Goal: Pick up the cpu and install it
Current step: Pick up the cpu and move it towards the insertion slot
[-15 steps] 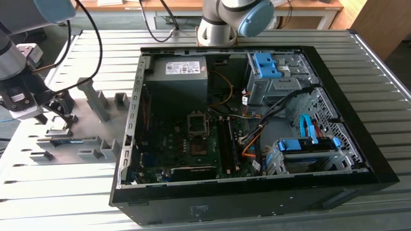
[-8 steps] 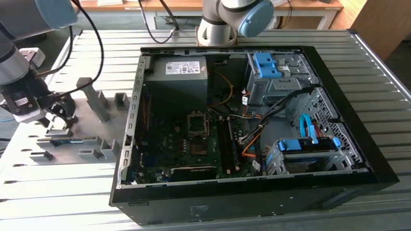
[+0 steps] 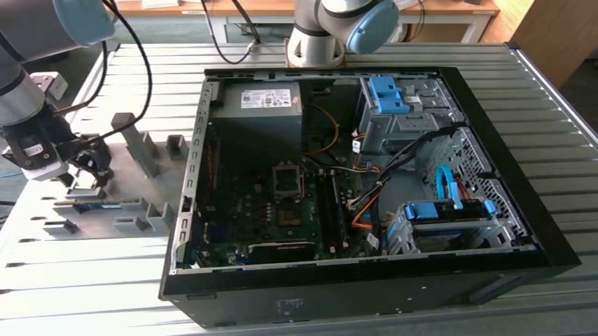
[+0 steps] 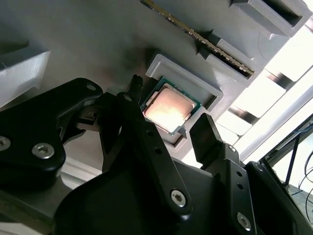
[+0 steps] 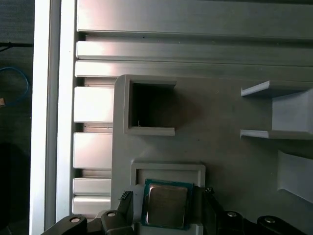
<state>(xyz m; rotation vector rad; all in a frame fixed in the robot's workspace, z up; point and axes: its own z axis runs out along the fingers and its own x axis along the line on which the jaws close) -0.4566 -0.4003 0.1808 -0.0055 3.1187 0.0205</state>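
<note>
Exterior view overlooks; both wrist views (close) share cpu (image 4: 170,108).

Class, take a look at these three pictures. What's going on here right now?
A robot arm's gripper hangs low over a grey parts holder that lies beside an open computer case. In both wrist views, its open fingers stand on either side of the cpu, which lies flat in its recess in the holder. The cpu is not yet lifted. The socket on the board inside the case looks unfilled.

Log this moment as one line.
phase: pre-grasp | pincer: open, straddling cpu | cpu: seated in grey holder pocket, not lifted
</note>
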